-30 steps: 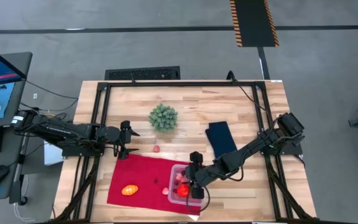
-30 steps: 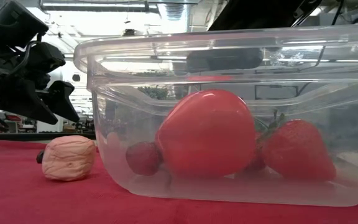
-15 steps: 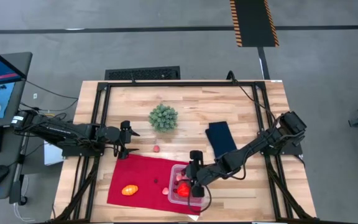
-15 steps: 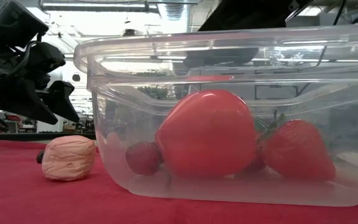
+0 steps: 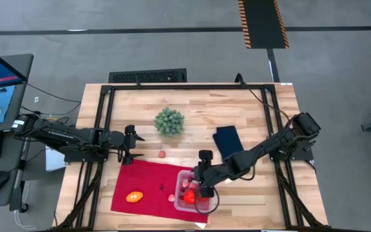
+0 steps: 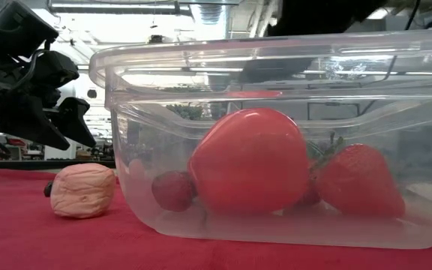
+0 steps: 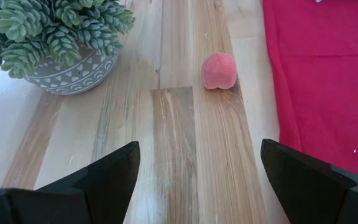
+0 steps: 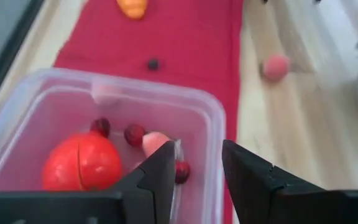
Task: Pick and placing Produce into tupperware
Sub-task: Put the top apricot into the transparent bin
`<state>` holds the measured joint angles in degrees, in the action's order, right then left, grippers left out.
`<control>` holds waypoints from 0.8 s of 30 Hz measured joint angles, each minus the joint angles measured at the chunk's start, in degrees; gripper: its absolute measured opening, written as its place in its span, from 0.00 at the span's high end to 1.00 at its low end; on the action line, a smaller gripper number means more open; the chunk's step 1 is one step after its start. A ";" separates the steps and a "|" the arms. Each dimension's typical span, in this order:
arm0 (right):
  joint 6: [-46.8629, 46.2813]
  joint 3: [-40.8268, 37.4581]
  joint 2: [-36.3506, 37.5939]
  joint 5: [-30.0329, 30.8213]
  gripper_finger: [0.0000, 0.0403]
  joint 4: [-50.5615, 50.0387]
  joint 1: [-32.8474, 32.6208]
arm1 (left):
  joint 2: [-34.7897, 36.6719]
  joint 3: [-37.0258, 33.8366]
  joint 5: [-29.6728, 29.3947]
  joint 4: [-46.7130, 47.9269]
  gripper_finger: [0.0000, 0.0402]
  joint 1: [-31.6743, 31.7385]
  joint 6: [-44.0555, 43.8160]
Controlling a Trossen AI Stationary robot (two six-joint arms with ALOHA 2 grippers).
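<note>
The left gripper (image 5: 136,146) is waiting wide open and empty over the worktop (image 5: 198,109) beside the red cloth (image 5: 148,182), while the right gripper (image 5: 201,185) is hovering, slightly parted and empty, over the tupperware (image 5: 180,201) holding red produce (image 5: 190,196).

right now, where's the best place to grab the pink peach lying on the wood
Probably across the round middle of the pink peach, from straight above. It lies alone on bare wood between the potted plant and the red cloth, clear on all sides; the open left gripper already faces it.
</note>
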<state>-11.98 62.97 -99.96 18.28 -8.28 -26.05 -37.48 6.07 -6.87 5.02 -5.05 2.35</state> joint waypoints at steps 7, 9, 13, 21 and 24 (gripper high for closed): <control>3.06 0.03 7.56 0.10 0.67 -0.15 0.94 | -0.01 0.00 -0.01 -0.01 0.19 0.01 -0.01; 3.94 -0.88 10.84 1.68 0.68 -0.71 0.74 | 0.00 0.00 -0.02 0.00 0.19 -0.01 0.00; 6.03 -4.50 18.11 7.39 0.70 -1.15 0.58 | -0.02 0.00 -0.02 -0.02 0.19 0.01 0.00; 5.99 -16.15 32.41 11.76 0.70 3.04 0.66 | 0.00 0.00 0.00 0.00 0.19 -0.01 0.00; 5.62 -21.04 36.45 11.75 0.70 6.79 0.72 | -0.02 0.00 -0.01 0.00 0.19 0.01 0.00</control>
<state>-6.36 41.93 -63.51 30.04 -1.49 -25.34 -37.50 6.07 -6.88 5.02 -5.04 2.35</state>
